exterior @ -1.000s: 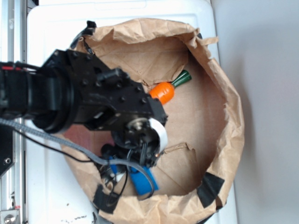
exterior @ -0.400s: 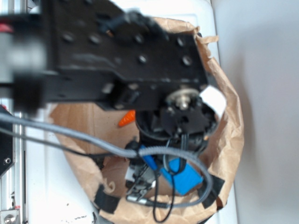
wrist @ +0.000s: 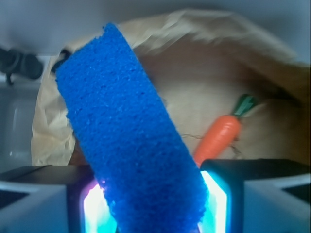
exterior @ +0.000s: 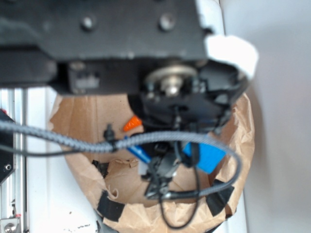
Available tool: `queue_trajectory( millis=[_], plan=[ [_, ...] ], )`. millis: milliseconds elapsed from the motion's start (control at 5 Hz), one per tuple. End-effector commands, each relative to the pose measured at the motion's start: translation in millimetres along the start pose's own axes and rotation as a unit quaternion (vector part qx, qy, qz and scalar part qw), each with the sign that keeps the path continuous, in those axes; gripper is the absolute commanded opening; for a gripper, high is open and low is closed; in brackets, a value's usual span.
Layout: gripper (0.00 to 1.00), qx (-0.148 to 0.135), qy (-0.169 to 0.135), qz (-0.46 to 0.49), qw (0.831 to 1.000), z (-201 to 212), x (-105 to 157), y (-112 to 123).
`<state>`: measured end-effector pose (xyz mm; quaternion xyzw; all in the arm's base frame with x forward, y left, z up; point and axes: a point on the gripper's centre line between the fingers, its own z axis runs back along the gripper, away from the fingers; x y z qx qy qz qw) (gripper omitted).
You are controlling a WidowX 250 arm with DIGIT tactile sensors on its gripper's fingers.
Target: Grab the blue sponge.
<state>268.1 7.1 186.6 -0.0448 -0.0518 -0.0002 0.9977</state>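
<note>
Jaws clamped on blue sponge (wrist: 129,131), held tilted and clear above paper bag (wrist: 204,87). Toy carrot (wrist: 218,138) lying below in bag, untouched. Grab apparently secure, sponge gripped at lower end.

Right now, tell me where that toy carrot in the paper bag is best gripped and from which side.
Grip the toy carrot across its orange body, about midway, coming from above with the jaws set across its long axis. It lies flat on the paper bag, green top up-right, tip tapering, so the thick middle likely holds best. The gripper is already shut on the blue sponge.
</note>
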Motion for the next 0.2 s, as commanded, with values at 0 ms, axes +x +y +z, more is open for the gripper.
queue_trajectory(
  millis=[0],
  plan=[
    [0.71,0.078,-0.032,0.052,0.995,17.9,10.1,-8.9]
  ],
)
